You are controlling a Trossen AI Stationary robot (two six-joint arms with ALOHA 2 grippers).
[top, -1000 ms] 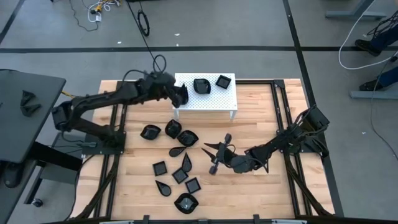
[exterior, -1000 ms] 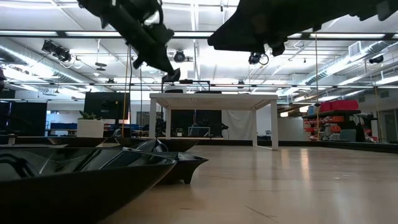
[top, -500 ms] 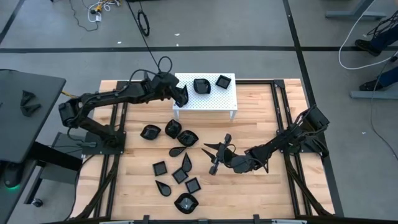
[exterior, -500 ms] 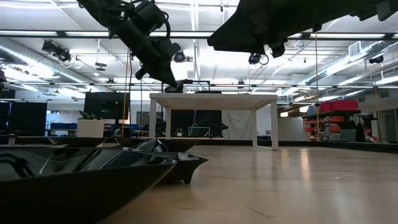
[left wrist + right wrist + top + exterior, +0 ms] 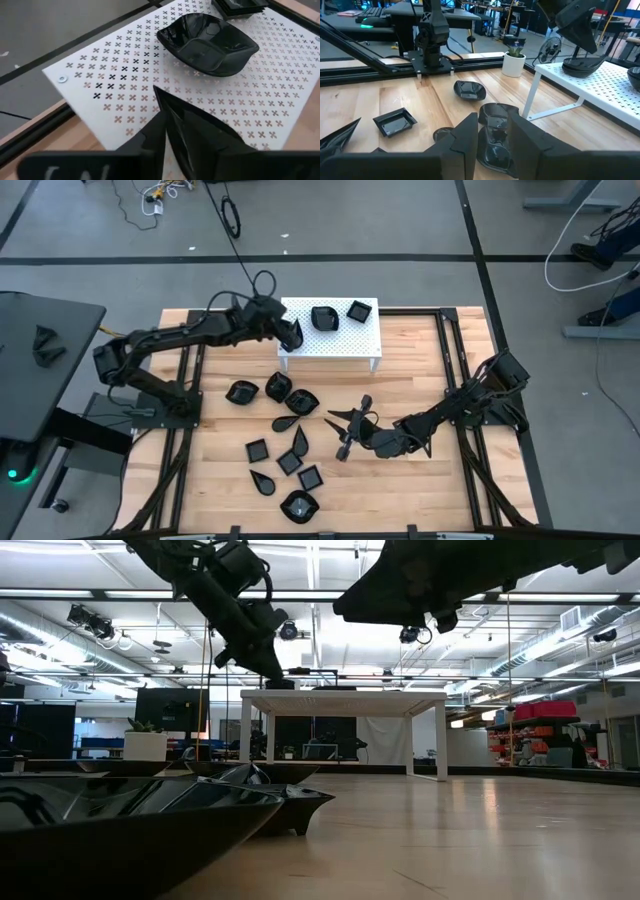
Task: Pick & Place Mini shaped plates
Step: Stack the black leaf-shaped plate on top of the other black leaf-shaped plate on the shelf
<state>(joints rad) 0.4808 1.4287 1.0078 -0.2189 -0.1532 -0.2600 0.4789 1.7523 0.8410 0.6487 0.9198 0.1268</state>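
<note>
Black plate (image 5: pixel 200 145) between left end effector (image 5: pixel 187 150) fingers, hidden overhead.

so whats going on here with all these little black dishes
Two robot arms are moving mini black plates from the wooden table up onto a small white perforated stand. The left gripper is at the stand's left end with a teardrop plate between its fingers, resting on the surface. A rounded plate and a square plate already sit on the stand. The right gripper waits well above the table near the loose plates, with one plate in front of its fingers.
</note>
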